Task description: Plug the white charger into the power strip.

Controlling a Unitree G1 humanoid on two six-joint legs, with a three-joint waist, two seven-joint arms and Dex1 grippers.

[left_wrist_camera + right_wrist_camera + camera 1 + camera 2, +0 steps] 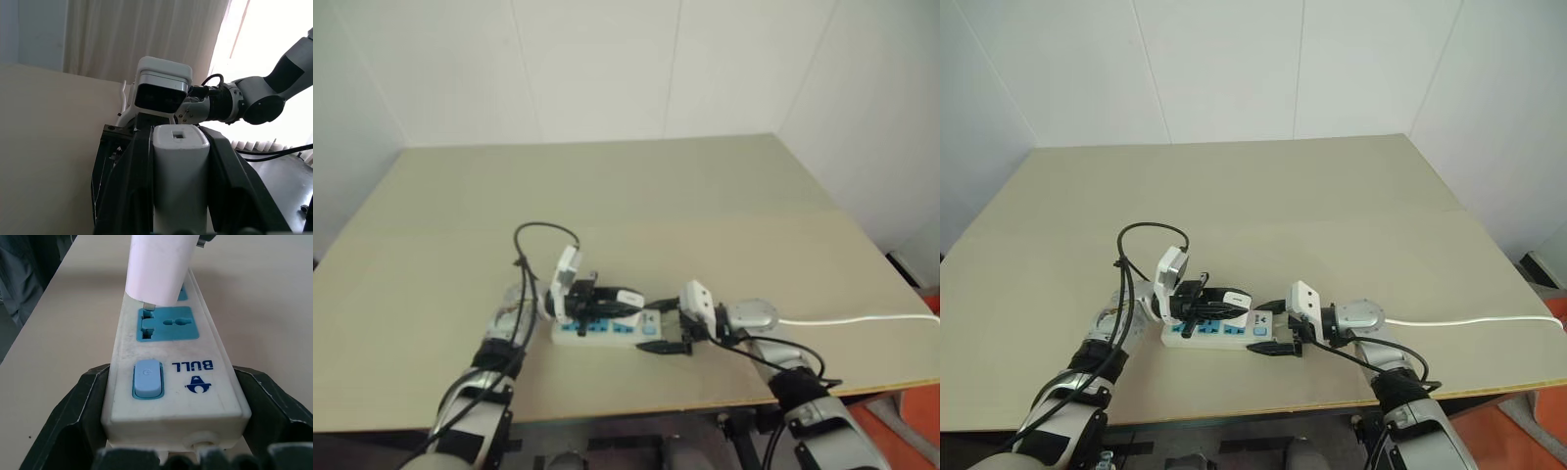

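Power strip [1219, 334]: one, flat on the table [1332, 215], at about 6 o'clock of the tabletop near its front edge; one blue switch and one fully visible blue socket face in the right wrist view.
White charger [178, 161]: one, over the strip, its prongs meeting a socket.
Left gripper [1219, 299]: one, clamped tight on the charger.
Right gripper [171, 431]: one, fingers wide, bracing the strip's switch end on both sides.
Cord [1469, 321]: one, running toward 3 o'clock.

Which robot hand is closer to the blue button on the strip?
Right. The right gripper clamps the strip at the end with the button; the left gripper holds the charger over a socket farther along.
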